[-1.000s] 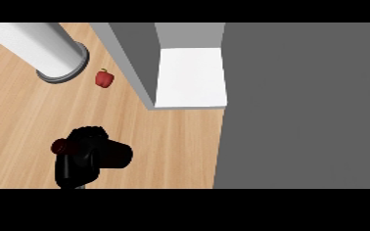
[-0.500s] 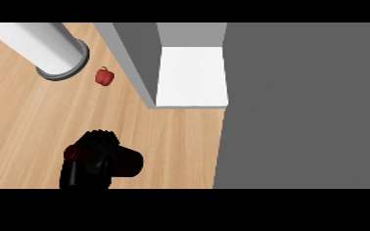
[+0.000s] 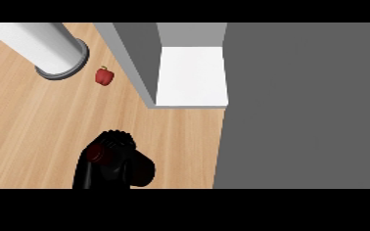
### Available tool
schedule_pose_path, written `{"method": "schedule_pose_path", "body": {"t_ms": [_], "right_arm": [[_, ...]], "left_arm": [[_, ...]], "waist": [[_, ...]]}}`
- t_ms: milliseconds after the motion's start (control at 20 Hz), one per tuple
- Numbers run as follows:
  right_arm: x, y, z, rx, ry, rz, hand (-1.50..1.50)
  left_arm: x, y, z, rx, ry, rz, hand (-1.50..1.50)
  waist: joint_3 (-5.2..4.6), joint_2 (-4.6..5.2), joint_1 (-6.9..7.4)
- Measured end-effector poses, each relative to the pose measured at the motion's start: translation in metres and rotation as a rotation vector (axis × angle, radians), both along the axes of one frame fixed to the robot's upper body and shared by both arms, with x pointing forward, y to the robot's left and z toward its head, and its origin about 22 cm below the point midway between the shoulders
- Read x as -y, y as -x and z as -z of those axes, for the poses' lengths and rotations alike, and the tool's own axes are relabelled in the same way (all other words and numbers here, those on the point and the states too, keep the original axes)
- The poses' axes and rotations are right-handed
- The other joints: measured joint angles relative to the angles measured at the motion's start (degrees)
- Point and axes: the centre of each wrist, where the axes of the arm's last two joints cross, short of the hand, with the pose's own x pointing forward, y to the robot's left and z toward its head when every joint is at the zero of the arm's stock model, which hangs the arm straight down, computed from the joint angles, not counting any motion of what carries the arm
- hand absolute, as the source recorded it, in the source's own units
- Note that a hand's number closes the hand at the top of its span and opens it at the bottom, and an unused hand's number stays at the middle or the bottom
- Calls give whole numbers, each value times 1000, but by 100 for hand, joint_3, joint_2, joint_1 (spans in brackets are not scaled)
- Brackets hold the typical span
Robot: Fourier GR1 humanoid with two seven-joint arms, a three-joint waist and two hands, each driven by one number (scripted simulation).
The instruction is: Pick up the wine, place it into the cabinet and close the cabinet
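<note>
Left hand (image 3: 119,139) wrapped round the wine bottle (image 3: 98,152) at the lower left of the frame, over the wooden counter (image 3: 43,122).

The fingers are curled over the bottle's black body; hand and bottle are both so dark that they merge into one black shape, and the rest of the bottle is hard to make out. The open cabinet (image 3: 137,63) stands at upper centre, well apart from the hand, its white shelf (image 3: 192,76) bare, with a broad grey panel (image 3: 296,103) filling the right of the frame. A small red pepper (image 3: 104,76) lies just left of the cabinet's wall, near a pale cylinder (image 3: 43,44) at the upper left.
</note>
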Motion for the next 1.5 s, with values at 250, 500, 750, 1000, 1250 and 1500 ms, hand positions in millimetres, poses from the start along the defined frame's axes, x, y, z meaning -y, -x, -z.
{"method": "schedule_pose_path", "body": {"t_ms": [250, 500, 750, 1000, 1250, 1500], "right_arm": [[6, 0, -2, 1, 20, 20, -150], [7, 1, 1, 7, 13, 17, -150], [12, 0, 1, 14, 16, 32, -150], [17, 0, 1, 20, 23, 30, -150], [23, 1, 0, 27, 43, 39, -150], [27, 0, 0, 33, 36, 41, -150]], "left_arm": [[16, -23, -27, 4, -12, 11, 150], [46, -44, -40, -1, -1, 37, 150], [68, -66, -48, -13, -19, 31, 150], [84, -86, -45, -18, -80, 5, 150], [91, -101, -39, -27, -147, -21, 150], [101, -115, -24, -48, -186, -49, 150]], "waist": [[0, 3, -18], [0, 7, -30], [-1, 9, -41], [-1, 11, -49], [-3, 11, -51], [-3, 16, -77]]}}
